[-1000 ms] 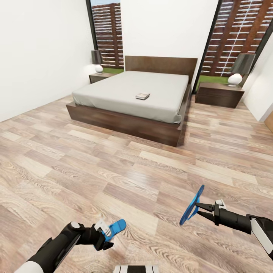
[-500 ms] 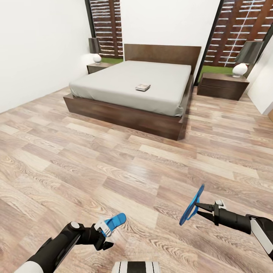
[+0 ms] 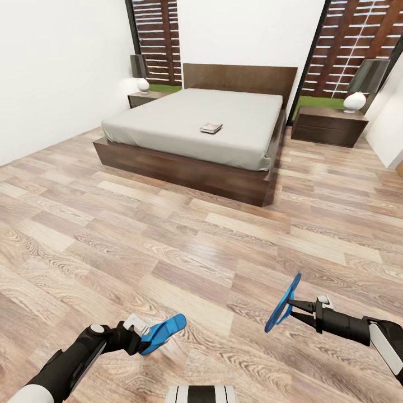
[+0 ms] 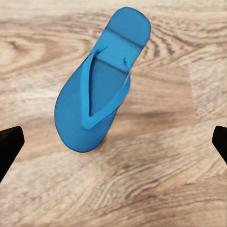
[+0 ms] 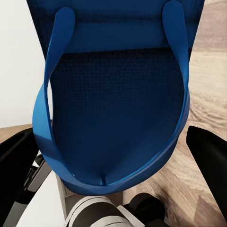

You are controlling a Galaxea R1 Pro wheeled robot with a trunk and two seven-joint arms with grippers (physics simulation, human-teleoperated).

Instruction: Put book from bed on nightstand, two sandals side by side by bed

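Note:
The book (image 3: pixel 211 127) lies on the grey mattress of the bed (image 3: pixel 168 126), far ahead across the room. A nightstand (image 3: pixel 327 126) stands right of the bed and another nightstand (image 3: pixel 143 99) left of it. One blue sandal (image 3: pixel 163 331) rests on the floor just in front of my left gripper (image 3: pixel 140 336). In the left wrist view that sandal (image 4: pixel 101 80) lies strap-up, with the black fingers (image 4: pixel 9 146) spread wide apart and clear of it. My right gripper (image 3: pixel 295 305) is shut on the other sandal (image 3: pixel 284 302), holding it on edge above the floor; this sandal (image 5: pixel 113 104) shows close up in the right wrist view.
Wood-plank floor (image 3: pixel 184 235) stretches between me and the bed. A white lamp (image 3: pixel 354 102) sits on the right nightstand and another lamp (image 3: pixel 144 85) on the left one. White walls flank the room, with tall slatted windows behind the bed.
My left gripper has shifted left, its sandal still lying on the floor. The right arm and its sandal have stayed put. The view moved closer to the bed a second ago, then settled.

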